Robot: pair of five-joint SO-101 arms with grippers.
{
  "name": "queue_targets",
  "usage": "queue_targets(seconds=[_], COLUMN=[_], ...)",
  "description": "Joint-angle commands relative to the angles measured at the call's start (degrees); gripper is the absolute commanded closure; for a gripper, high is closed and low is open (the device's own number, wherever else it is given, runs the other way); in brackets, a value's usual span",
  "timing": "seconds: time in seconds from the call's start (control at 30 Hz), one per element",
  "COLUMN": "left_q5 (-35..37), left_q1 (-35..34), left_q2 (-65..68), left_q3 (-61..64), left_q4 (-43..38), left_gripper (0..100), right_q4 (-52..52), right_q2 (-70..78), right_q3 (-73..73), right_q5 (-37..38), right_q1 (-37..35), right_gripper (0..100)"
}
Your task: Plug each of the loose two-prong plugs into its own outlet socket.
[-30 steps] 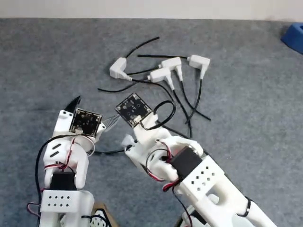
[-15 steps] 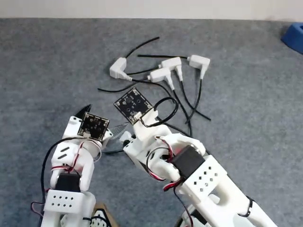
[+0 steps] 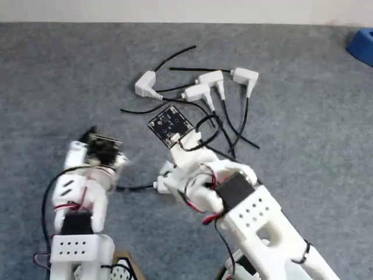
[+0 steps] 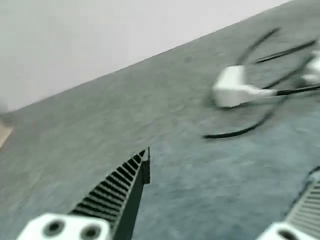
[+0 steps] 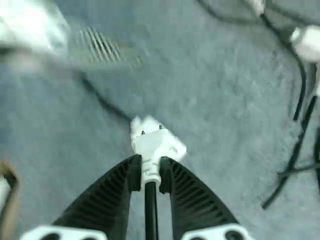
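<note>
My right gripper is shut on a white two-prong plug, its black cable running back between the fingers. In the high view this plug sits low over the carpet under the right wrist, between the two arms. My left gripper is open and holds nothing, its ribbed black finger raised above the carpet. In the high view the left gripper is just left of the held plug. Several loose white plugs lie farther back, among them one at the left and one at the right.
Black cables from the loose plugs trail across the grey carpet toward the right arm. A blue object lies at the far right edge. A tan-edged piece with a white holed face shows at the front, beside the left arm's base.
The left gripper swung right toward the held plug, then back left. The right arm pushed forward toward the loose plugs, still gripping its plug.
</note>
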Motion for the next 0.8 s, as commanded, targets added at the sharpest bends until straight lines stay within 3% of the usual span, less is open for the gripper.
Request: queue_targets(seconds=[0.0,0.2,0.77], left_q5=[0.26,-0.09,-0.09], left_q1=[-7.78,-13.76,-18.51], left_q2=[-0.66,-0.66,-0.66], left_q3=[-1.27,1.80,3.12], left_q4=[0.26,0.26,0.18], left_gripper=[55,55,55], right_q4=[2.59,4.70,2.59], right_q2=[4.53,7.78,21.85], right_q3=[-2.15,-6.20,-12.88], right_q5=[7.82,19.16,29.27], right_q1=[1.27,1.54,4.35], right_gripper=[99.1,99.1,99.1])
